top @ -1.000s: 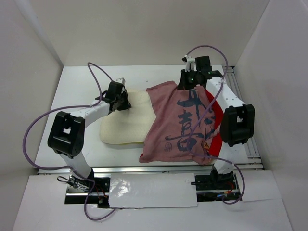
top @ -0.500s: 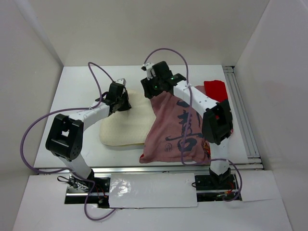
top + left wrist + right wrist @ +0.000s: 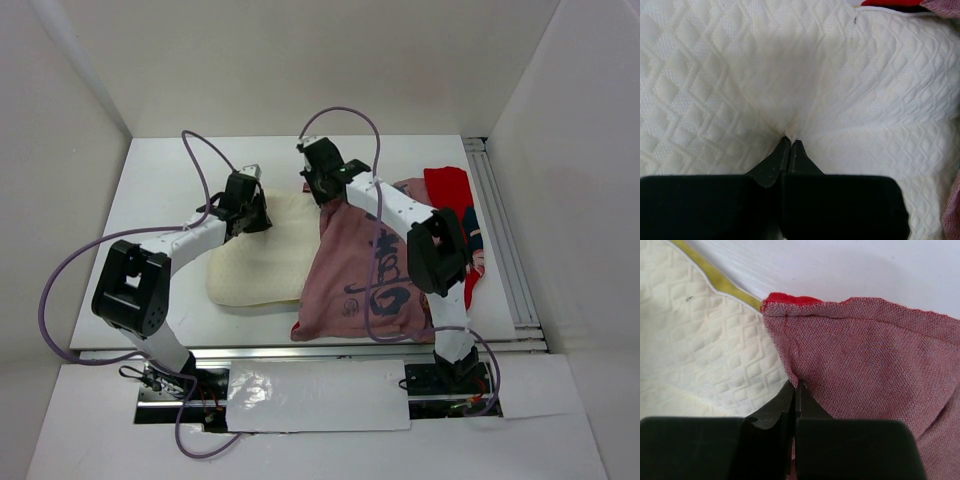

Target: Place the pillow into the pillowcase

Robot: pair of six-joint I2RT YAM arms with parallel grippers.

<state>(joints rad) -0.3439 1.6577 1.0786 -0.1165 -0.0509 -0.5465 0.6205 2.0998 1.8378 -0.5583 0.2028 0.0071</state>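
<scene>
While the left claw (image 3: 790, 141) pinches the pillow (image 3: 740, 75), right claw (image 3: 795, 385) pinching the pillowcase (image 3: 875, 355) edge (pink side up)

A white table (image 3: 160, 190) spreads beneath the jaws and out to every side of them. It is boxed in by plain white walls: a back wall (image 3: 300, 60) beyond the jaws, a left wall (image 3: 50, 150) and a right wall (image 3: 575, 150) outboard of them. One metal rail (image 3: 503, 240) runs along the table edge to the right of the jaws and another rail (image 3: 300, 352) lies behind them, under soft, even light with faint shadows.
</scene>
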